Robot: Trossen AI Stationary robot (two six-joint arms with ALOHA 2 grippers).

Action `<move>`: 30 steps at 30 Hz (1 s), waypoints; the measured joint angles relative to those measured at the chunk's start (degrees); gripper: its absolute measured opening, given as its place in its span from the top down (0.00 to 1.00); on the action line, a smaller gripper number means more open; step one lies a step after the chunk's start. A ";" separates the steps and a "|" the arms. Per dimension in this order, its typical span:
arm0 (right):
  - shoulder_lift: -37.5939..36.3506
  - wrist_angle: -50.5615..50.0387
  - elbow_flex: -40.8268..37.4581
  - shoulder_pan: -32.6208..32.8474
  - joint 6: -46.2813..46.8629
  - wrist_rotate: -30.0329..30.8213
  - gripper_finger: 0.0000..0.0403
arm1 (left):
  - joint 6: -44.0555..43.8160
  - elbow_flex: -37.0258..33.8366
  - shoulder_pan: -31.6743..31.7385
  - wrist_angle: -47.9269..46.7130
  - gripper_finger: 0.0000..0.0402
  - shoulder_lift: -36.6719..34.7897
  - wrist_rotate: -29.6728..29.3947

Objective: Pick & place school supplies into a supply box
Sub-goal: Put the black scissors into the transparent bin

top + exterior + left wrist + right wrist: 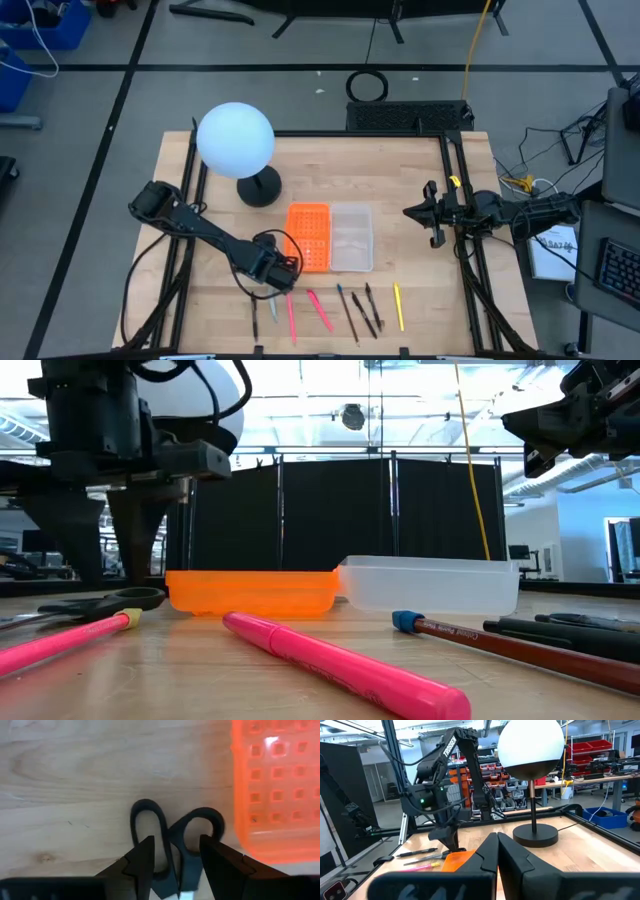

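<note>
The black-handled scissors (172, 837) lie flat on the table just near of the orange gridded panel (277, 785), with both handle loops showing. My left gripper (176, 842) is open above them, one finger on each side of the handles; I see no touch. In the high view it sits at the panel's near left corner (277, 268). The pens and pencils lie in a row along the near edge: pink (291, 316), dark (347, 311), yellow (399, 306). The clear tray (351, 238) joins the orange panel (308, 237). My right gripper (497, 845) is shut and raised to the right of the tray (432, 214).
A white globe lamp (236, 140) stands on a round dark base (258, 187) behind the orange panel, toward the far left. Black frame rails (462, 230) run along the table's left and right sides. Bare wood lies between the tray and the right gripper.
</note>
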 joint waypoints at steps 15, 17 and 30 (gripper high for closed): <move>0.00 0.07 0.00 0.02 0.61 -0.98 1.00 | 3.46 0.50 0.37 3.14 0.66 7.73 1.59; 0.00 0.08 0.00 0.02 0.61 -1.36 1.00 | 5.26 0.24 0.34 3.18 0.73 6.96 0.63; 0.00 0.00 0.00 0.02 0.50 -1.34 1.00 | 8.25 -0.35 -0.01 -0.23 0.85 3.01 -1.01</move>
